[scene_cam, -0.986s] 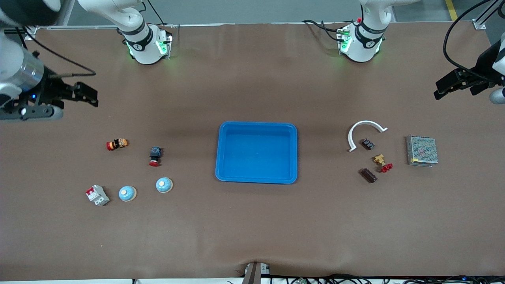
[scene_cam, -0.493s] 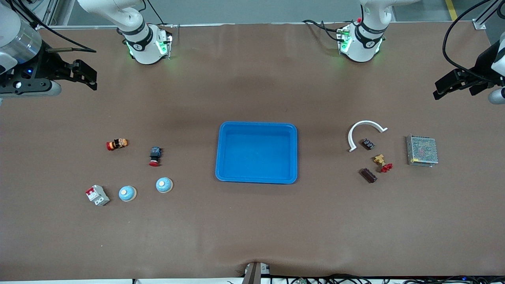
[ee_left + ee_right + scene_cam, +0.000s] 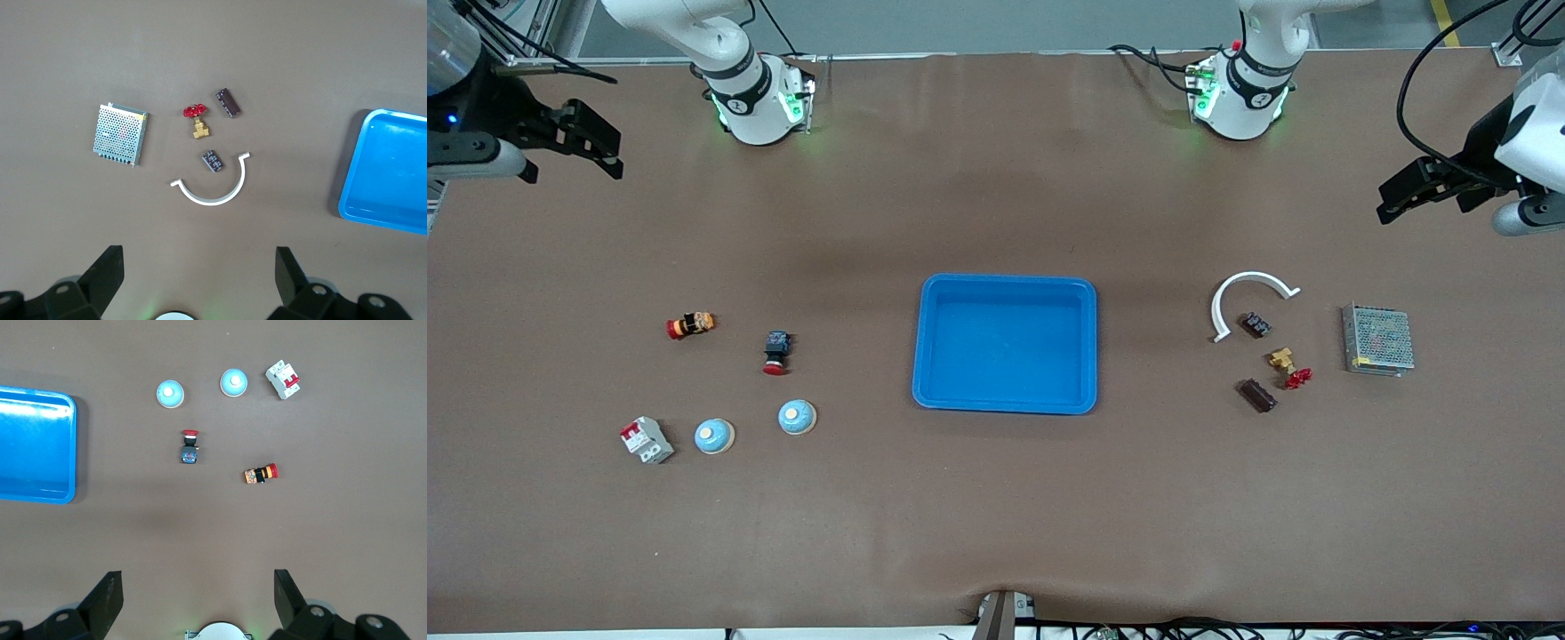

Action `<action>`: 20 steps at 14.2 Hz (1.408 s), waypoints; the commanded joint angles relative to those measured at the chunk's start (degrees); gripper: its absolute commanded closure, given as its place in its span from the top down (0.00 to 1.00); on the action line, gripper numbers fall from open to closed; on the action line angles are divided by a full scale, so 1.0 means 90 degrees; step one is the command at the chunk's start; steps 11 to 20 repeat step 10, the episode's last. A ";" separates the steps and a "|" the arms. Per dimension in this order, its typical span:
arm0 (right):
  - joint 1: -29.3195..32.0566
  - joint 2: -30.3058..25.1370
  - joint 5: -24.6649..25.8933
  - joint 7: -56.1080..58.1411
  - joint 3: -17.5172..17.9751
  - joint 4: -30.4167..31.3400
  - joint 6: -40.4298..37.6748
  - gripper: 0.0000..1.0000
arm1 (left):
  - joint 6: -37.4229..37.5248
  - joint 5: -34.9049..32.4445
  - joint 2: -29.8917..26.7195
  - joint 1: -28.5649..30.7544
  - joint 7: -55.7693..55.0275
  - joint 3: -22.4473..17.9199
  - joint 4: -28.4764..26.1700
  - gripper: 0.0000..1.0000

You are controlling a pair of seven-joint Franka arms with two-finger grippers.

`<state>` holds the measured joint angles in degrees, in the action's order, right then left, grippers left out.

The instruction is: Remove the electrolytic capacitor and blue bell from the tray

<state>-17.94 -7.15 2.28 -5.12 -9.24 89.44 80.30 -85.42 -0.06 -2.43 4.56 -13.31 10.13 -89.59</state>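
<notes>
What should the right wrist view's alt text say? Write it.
Open right gripper high over a brown table: two blue bells, a white breaker, two red-capped push buttons, and a blue tray at the edge.

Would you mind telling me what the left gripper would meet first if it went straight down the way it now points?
Probably bare table: the left gripper hangs open, with the white curved piece merely closest.
</notes>
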 commanded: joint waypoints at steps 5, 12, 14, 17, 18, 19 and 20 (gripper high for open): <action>0.2222 -0.0016 0.0020 0.0705 0.1589 -0.0123 0.0042 1.00 | -0.0080 -0.0022 -0.0053 0.0079 0.0072 -0.0090 0.0013 1.00; 0.2843 0.0014 0.0127 0.0842 0.2179 -0.0378 -0.0016 1.00 | -0.0070 -0.0022 0.0006 0.0069 0.0034 -0.0090 0.0160 1.00; 0.2843 0.0014 0.0127 0.0842 0.2179 -0.0378 -0.0016 1.00 | -0.0070 -0.0022 0.0006 0.0069 0.0034 -0.0090 0.0160 1.00; 0.2843 0.0014 0.0127 0.0842 0.2179 -0.0378 -0.0016 1.00 | -0.0070 -0.0022 0.0006 0.0069 0.0034 -0.0090 0.0160 1.00; 0.2843 0.0014 0.0127 0.0842 0.2179 -0.0378 -0.0016 1.00 | -0.0070 -0.0022 0.0006 0.0069 0.0034 -0.0090 0.0160 1.00; 0.2843 0.0014 0.0127 0.0842 0.2179 -0.0378 -0.0016 1.00 | -0.0070 -0.0022 0.0006 0.0069 0.0034 -0.0090 0.0160 1.00; 0.2843 0.0014 0.0127 0.0842 0.2179 -0.0378 -0.0016 1.00 | -0.0070 -0.0022 0.0006 0.0069 0.0034 -0.0090 0.0160 1.00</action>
